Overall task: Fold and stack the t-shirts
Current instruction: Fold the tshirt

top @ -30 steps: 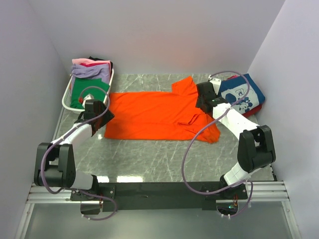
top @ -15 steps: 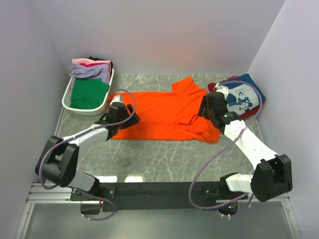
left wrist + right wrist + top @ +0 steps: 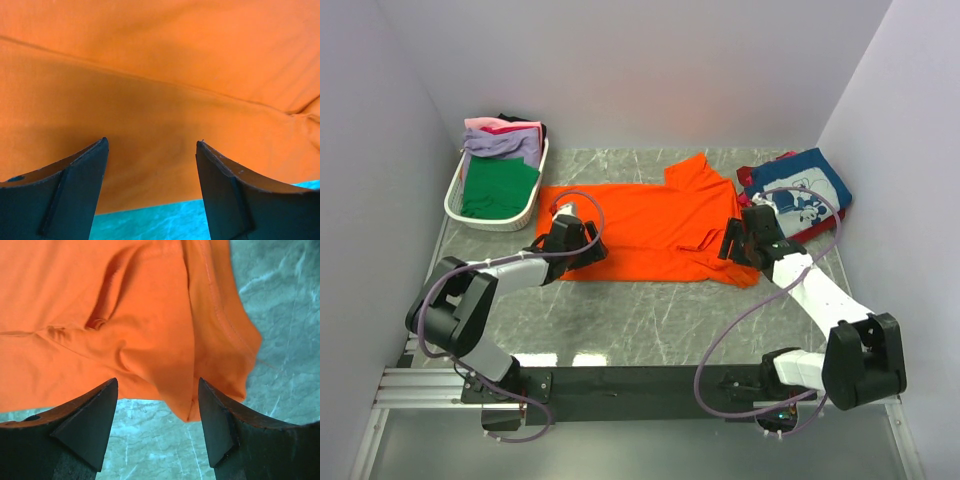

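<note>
While left end effector (image 3: 152,141) and right end effector (image 3: 158,380) gape empty, orange t-shirt (image 3: 650,225) cropped in wrist views.

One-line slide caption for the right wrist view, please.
Right gripper, fingers open, poised over a rumpled edge of the orange t-shirt on the marble table.

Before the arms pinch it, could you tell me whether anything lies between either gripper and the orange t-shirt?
Nothing visible: the left gripper and right gripper, both open, sit at the near edge of the orange t-shirt.
</note>
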